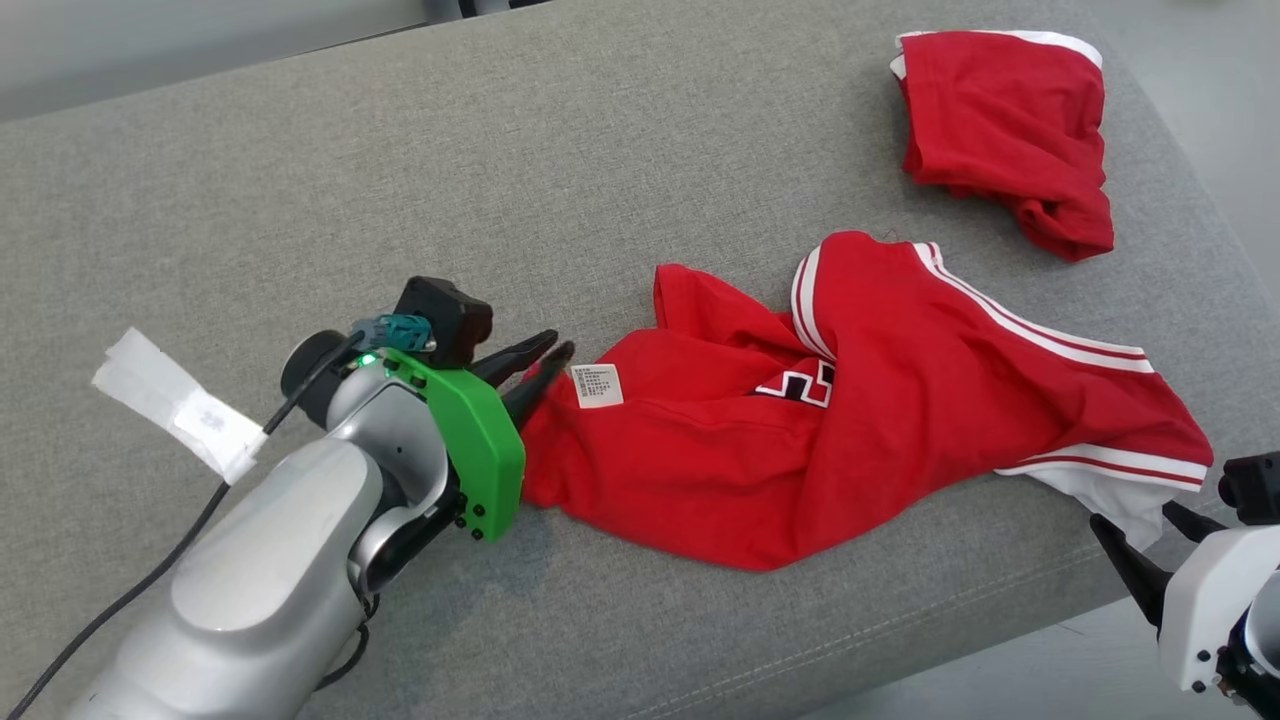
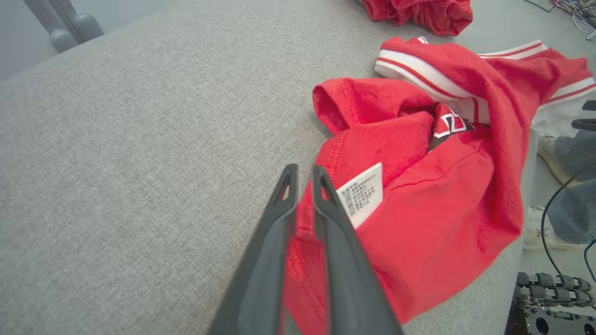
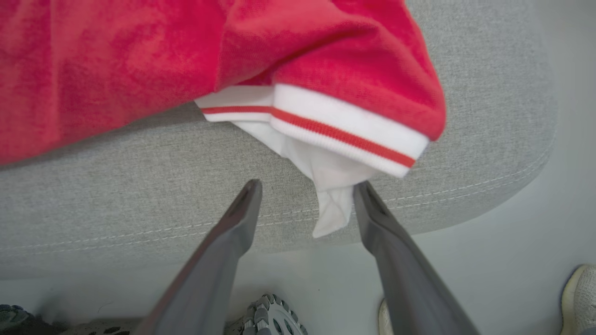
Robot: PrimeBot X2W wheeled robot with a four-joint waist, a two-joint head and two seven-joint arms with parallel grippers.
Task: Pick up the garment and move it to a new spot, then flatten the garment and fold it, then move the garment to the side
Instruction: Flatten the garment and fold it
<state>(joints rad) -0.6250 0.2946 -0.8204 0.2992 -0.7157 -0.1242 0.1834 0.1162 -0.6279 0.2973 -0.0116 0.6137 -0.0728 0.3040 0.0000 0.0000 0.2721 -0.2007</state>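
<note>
Left gripper (image 2: 305, 170): fingers slightly apart over the garment (image 1: 860, 400) hem, label (image 2: 361, 193) just beside them.
Garment: crumpled on the cushion (image 1: 400, 180), running from those fingers to the right gripper (image 3: 307, 184).
Right gripper: fingers apart, white flap (image 3: 333, 204) between the tips.
I judge pickup barely begun; moving, flattening and folding are left.
Containers: none I can make out.

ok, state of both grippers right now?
Left gripper: slightly open over the crumpled red shirt with white striped trim.
Right gripper: open, fingers either side of its white flap.
</note>
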